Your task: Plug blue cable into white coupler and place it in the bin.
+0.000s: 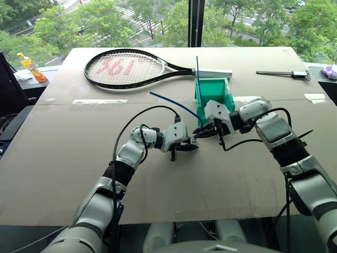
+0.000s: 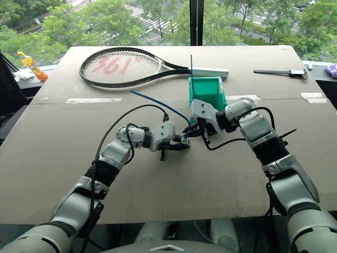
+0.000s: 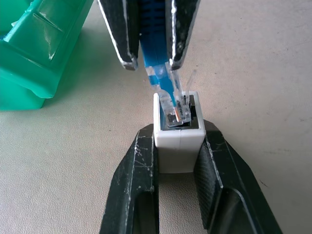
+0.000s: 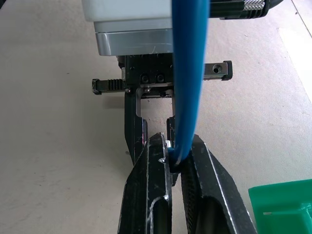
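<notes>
Right tool (image 3: 148, 61), clamped on the blue cable (image 3: 155, 34), holds its plug tilted at the socket mouth of the white coupler (image 3: 178, 139), itself gripped by the left tool (image 3: 178, 161), plug axis slightly off the socket's.

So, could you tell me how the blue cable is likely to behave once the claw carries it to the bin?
The cable is probably springy rather than limp: its free length arcs above the table unsupported. It looks thin and light, so the tail may swing or snag the bin rim. Its clear plug looks fragile, so side loads at the coupler seem risky.
</notes>
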